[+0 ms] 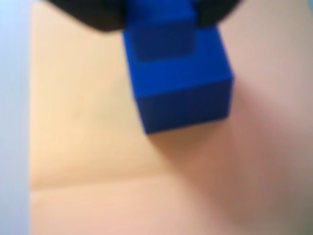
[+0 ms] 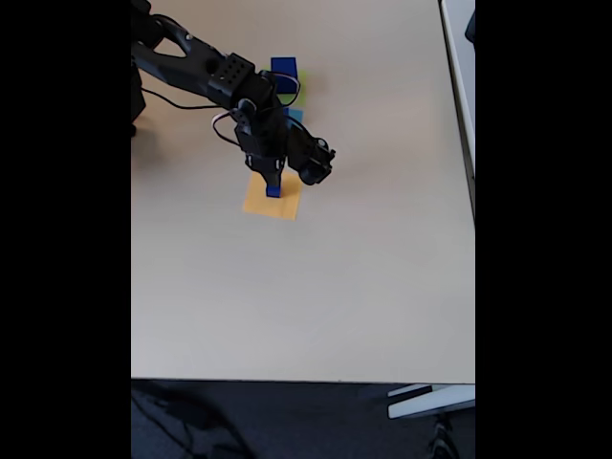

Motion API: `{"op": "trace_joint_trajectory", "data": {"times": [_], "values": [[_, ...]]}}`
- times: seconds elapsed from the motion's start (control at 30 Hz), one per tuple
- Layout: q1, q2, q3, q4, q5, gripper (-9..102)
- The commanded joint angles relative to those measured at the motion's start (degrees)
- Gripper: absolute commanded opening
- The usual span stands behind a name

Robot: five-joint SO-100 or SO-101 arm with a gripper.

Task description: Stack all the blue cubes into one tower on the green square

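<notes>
On the orange square (image 2: 272, 200), near the middle of the table (image 2: 363, 287) in the fixed view, the arm's gripper (image 2: 271, 182) points downward over a small patch of blue. The wrist view, blurred, shows two blue cubes on this square: a larger blue cube (image 1: 183, 95) resting on the orange paper, and a smaller blue cube (image 1: 161, 34) sitting on its top face. The gripper (image 1: 159, 17) appears as two dark shapes at the upper edge, one either side of the smaller cube and close against it; the jaws clamp it. Farther back in the fixed view, another blue cube (image 2: 284, 74) stands on the green square (image 2: 298, 93), well apart from the gripper. A sliver of the light-blue square (image 2: 295, 115) shows between the arm and the green square.
</notes>
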Motion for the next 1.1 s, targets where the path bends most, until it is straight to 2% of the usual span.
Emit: {"op": "trace_joint_trajectory", "data": {"times": [0.0,1.07], "values": [[-0.6,0.7,0.4,-1.0,1.1,0],[0.2,0.8,3.9,-3.2,1.4,1]]}}
